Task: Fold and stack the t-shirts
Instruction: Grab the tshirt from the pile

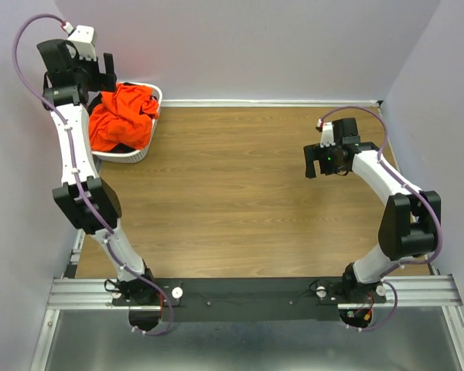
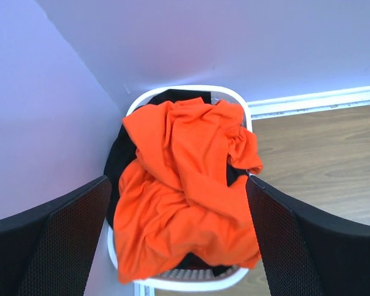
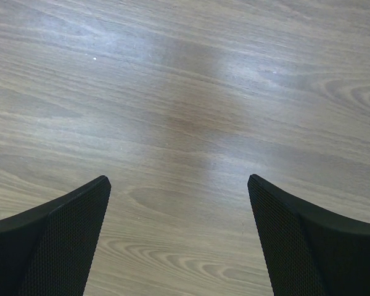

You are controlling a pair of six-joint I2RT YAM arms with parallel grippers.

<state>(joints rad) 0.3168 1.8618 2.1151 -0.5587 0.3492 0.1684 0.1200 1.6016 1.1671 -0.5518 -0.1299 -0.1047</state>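
Note:
A crumpled bright orange t-shirt (image 1: 124,116) lies heaped on top in the white laundry basket (image 1: 141,152) at the far left; it lies in the middle of the left wrist view (image 2: 185,185). Black cloth (image 2: 120,160) shows under it at the basket's left side and far rim. No pink cloth shows. My left gripper (image 1: 89,73) hangs above the basket's far left side, open and empty, its fingers (image 2: 61,234) wide to either side of the heap. My right gripper (image 1: 329,161) is open and empty above bare wood at the right, its fingers (image 3: 314,240) spread wide.
The wooden table (image 1: 240,193) spreads between the arms. Lavender walls close in at the left, back and right; the basket stands in the far-left corner against them. A white skirting strip (image 2: 314,102) runs along the back wall.

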